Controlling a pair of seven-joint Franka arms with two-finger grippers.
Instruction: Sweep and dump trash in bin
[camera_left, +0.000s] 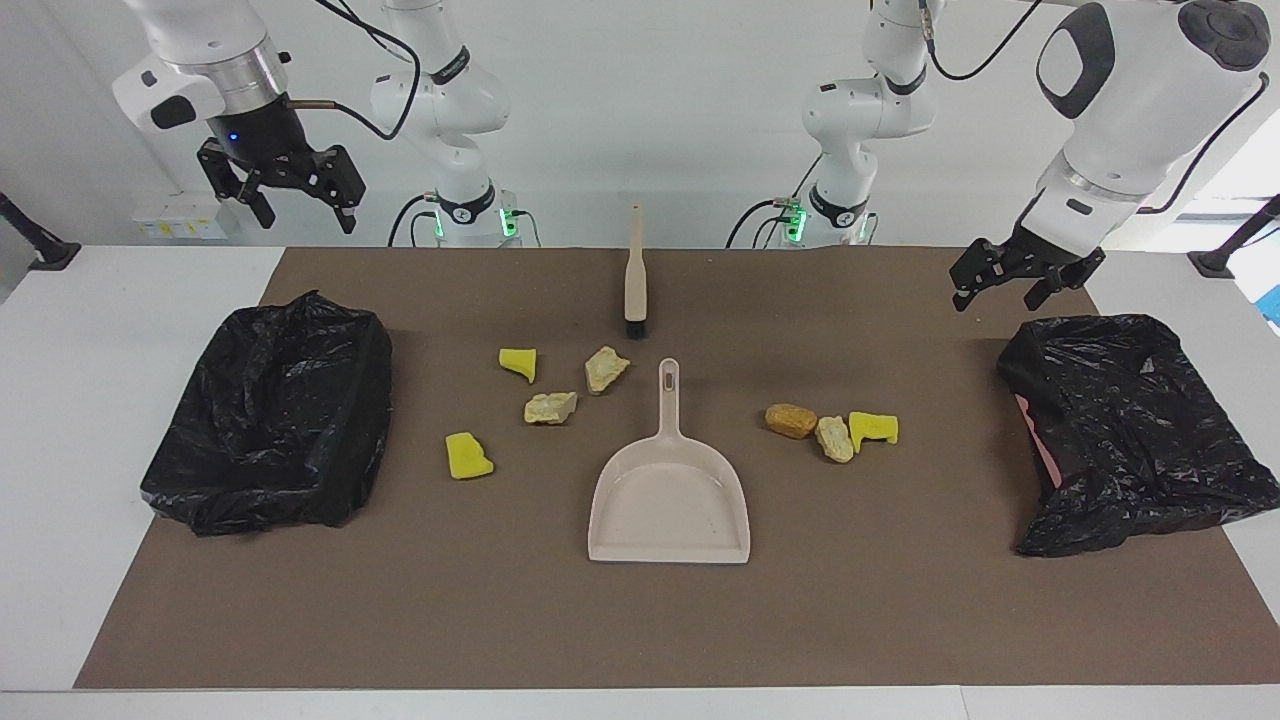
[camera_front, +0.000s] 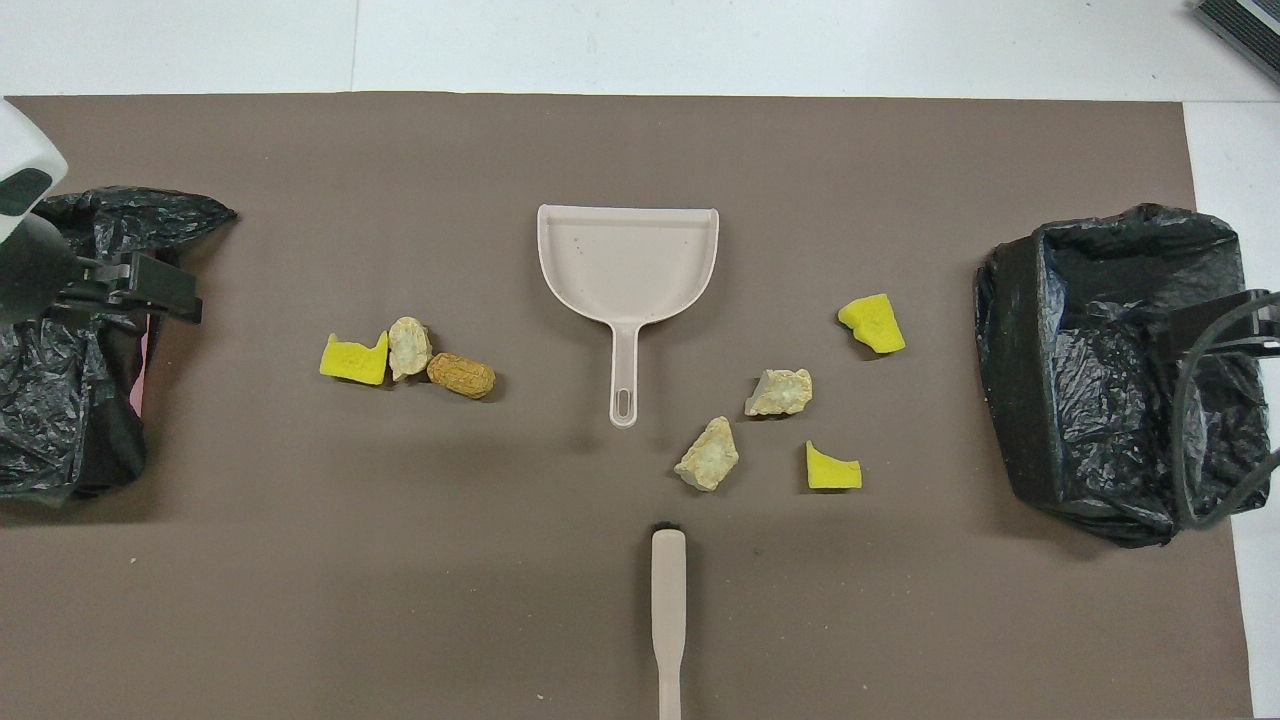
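Centrally on the brown mat (camera_left: 640, 620): dustpan (camera_left: 668, 505), handle toward the robots, lying flat; brush (camera_left: 634, 275) nearer the robots, bristle end toward the dustpan, apart from it. Trash in two clusters, all on the mat, none in the dustpan. Toward the right arm's end: two yellow sponges (camera_left: 518, 363) (camera_left: 467, 456) and two beige lumps (camera_left: 606, 369) (camera_left: 550, 407), loosely spread, each apart from the rest. Toward the left arm's end: orange-brown piece (camera_left: 790, 420), beige lump (camera_left: 835, 438) and yellow sponge (camera_left: 873, 428) in a tight row, touching or nearly so. Black-bagged bin (camera_left: 270, 415) at the right arm's end; second bagged bin (camera_left: 1130, 430) at the left arm's end, standing upright. Right gripper (camera_left: 282, 205) raised above the mat's edge near its bin, fingers spread, holding nothing. Left gripper (camera_left: 1010, 285) raised over the mat's edge just beside its bin, fingers likewise apart, empty.
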